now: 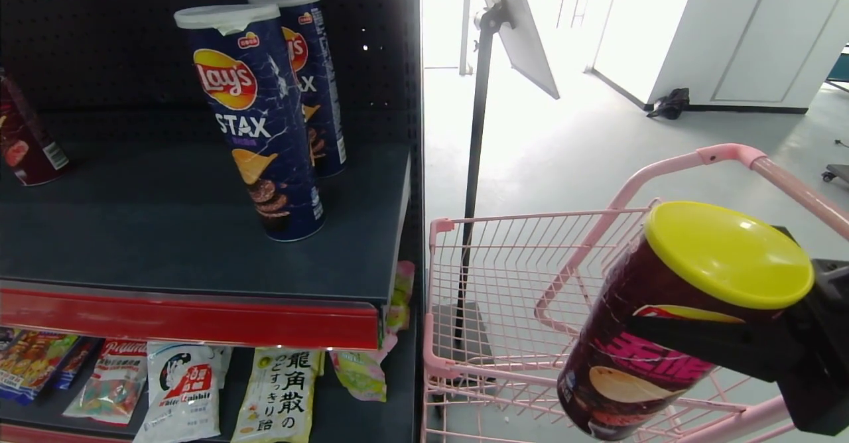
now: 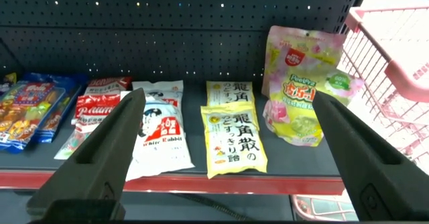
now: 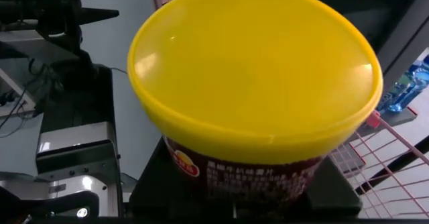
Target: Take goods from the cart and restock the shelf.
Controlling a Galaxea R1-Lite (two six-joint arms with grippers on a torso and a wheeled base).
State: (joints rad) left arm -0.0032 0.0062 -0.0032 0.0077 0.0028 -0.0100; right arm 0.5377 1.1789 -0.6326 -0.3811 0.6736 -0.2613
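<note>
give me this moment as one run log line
right gripper: shut on yellow-lidded chip can by pink cart | left gripper: open, facing lower-shelf snack bags | upper shelf: two blue cans standing

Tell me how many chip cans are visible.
4. A front blue can and a rear blue can stand on the upper shelf. A dark red can is at its left edge. The right hand holds a yellow-lidded can near the cart. More may be hidden.

Four chip cans point(image 1: 265, 118); one cart point(image 1: 530, 216)
</note>
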